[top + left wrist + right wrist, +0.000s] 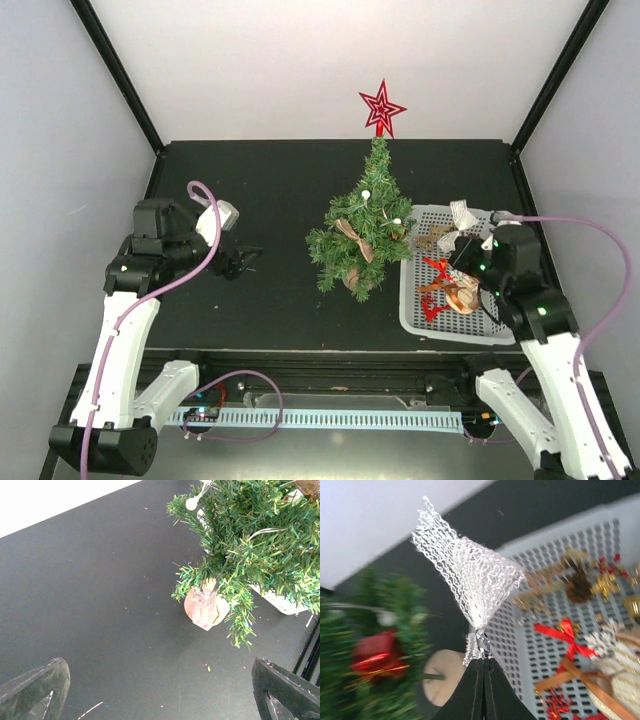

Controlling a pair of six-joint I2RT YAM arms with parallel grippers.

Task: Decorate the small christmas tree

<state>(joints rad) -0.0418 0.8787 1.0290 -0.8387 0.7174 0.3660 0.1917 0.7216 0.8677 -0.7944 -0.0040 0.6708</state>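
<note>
Your right end effector (482,662) pinches the bow (470,580) by its knot only; the tree (365,235) could tug it loose. Your left end effector (160,690) stands wide, empty.

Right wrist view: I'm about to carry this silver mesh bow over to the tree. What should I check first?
1. Grip: right gripper shut on the mesh bow at its knot: ok.
2. Clearance: mesh bow free of the ornaments in the white basket: cannot tell.
3. Target: small christmas tree upright: ok.
4. Path: left gripper open, apart from the tree: ok.
5. Free branch facing the basket: cannot tell; tree blurred in the wrist view.
</note>
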